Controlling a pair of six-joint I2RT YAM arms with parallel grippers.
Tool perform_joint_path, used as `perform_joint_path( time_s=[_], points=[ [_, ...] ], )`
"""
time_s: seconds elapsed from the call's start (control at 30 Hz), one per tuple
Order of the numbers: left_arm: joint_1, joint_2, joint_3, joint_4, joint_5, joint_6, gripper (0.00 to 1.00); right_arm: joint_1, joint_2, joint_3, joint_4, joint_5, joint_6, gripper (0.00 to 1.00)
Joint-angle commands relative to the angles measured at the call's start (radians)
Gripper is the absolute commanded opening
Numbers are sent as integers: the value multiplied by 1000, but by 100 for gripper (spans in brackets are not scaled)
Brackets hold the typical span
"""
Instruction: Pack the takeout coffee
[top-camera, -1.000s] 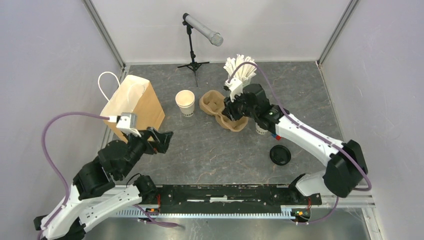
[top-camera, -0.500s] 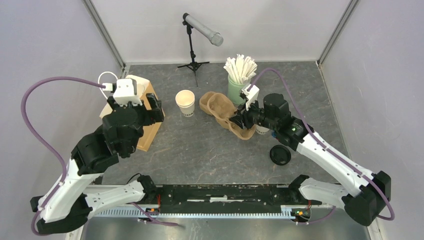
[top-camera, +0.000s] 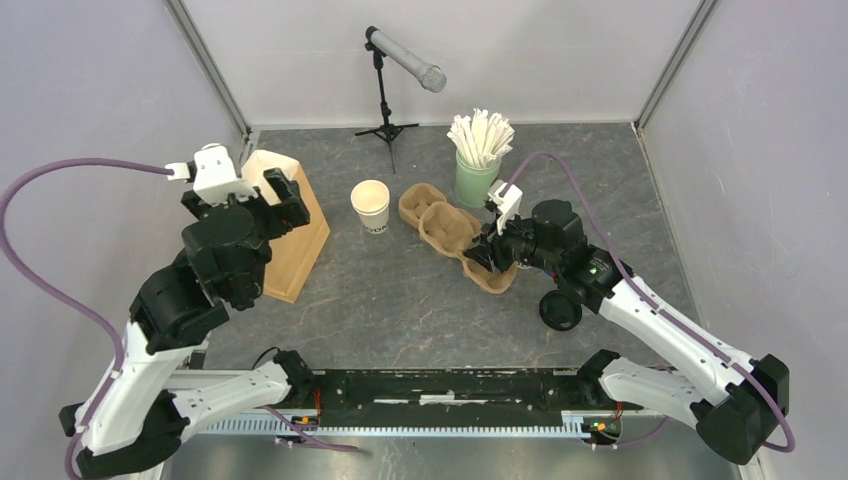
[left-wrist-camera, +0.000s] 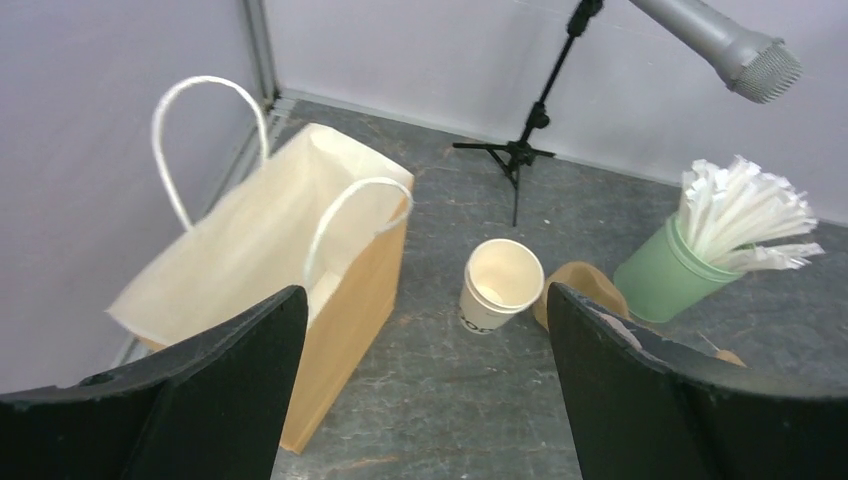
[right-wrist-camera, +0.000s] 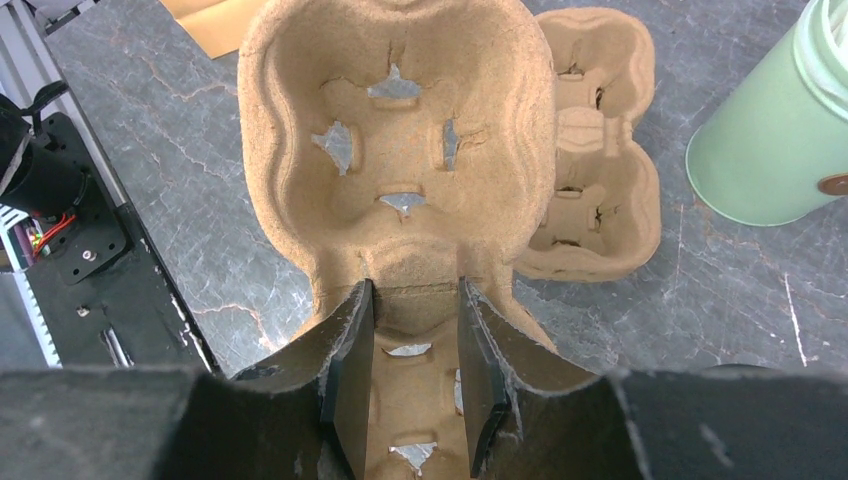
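Moulded brown pulp cup carrier (right-wrist-camera: 400, 170) is pinched at its middle ridge by the right claw (right-wrist-camera: 415, 300). That is a thin hold, so it may twist loose or bump the second pulp carrier (right-wrist-camera: 590, 150) just beside it. Left claw (left-wrist-camera: 422, 298) hangs spread wide near the open brown paper bag (left-wrist-camera: 260, 230), seemingly empty. Lidless white paper cup (left-wrist-camera: 497, 285) is empty; the green cup (left-wrist-camera: 665, 275) holds white straws (left-wrist-camera: 745, 210). Lidded takeout coffee cannot be picked out; only a round black lid (top-camera: 558, 312) shows by the right arm.
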Motion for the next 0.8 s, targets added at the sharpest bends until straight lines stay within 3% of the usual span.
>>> perform_joint_path(
  time_s=[0.0, 0.23, 0.37, 0.5, 0.57, 0.77],
  points=[
    [29, 3, -102, 176, 115, -83, 96, 0, 6, -11, 62, -22, 11, 35],
    [282, 91, -96, 229, 340, -324, 100, 0, 40, 23, 49, -21, -7, 35],
    [315, 37, -179, 250, 279, -580, 100, 0, 13, 18, 29, -29, -5, 35],
    [329, 10, -211, 182, 286, -909, 100, -1, 0, 117, -132, 55, -21, 35],
    [331, 3, -213, 175, 258, -1015, 98, 0, -15, 154, -164, 18, 13, 36],
    [332, -9, -86, -131, 79, -1276, 90, 0, -25, 296, -271, -41, 123, 36]
  ],
)
